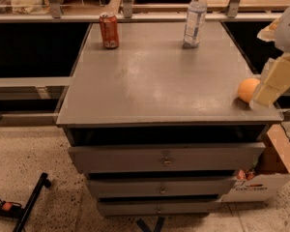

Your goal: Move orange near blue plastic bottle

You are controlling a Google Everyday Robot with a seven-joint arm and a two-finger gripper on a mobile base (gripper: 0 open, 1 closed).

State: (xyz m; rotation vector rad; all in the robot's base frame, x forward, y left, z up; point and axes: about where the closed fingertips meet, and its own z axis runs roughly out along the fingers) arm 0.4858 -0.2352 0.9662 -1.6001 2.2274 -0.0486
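Gripper (273, 83) beside orange (247, 89); blue plastic bottle (195, 17) well apart

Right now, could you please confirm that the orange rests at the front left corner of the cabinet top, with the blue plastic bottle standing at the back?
Not quite: the camera view shows the orange at the front right edge of the cabinet top, not the front left, with the gripper close beside it. The blue plastic bottle does stand at the back.

Claw (267, 92) hangs tilted at the far right.
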